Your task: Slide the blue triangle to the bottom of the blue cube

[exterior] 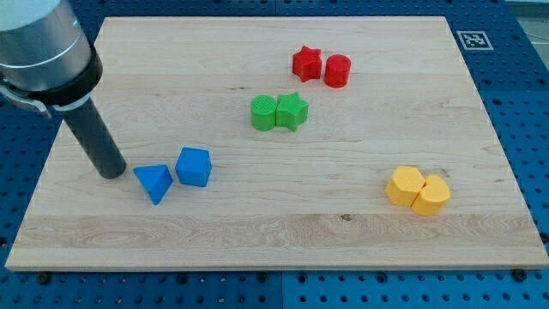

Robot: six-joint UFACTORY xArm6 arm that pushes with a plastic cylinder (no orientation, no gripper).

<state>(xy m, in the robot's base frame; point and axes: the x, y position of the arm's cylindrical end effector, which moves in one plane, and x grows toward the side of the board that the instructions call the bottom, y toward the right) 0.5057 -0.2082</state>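
The blue triangle [154, 183] lies on the wooden board at the lower left. The blue cube [194, 166] sits just to its right and slightly higher, almost touching it. My tip [112, 172] rests on the board just left of the blue triangle, a small gap between them. The dark rod rises up and to the left to the grey arm body.
A green cylinder [263, 113] and green star [292, 111] touch near the centre. A red star [306, 63] and red cylinder [337, 71] sit at the top. Two yellow blocks [418, 190] lie at the lower right. The wooden board [274, 232] lies on a blue pegboard.
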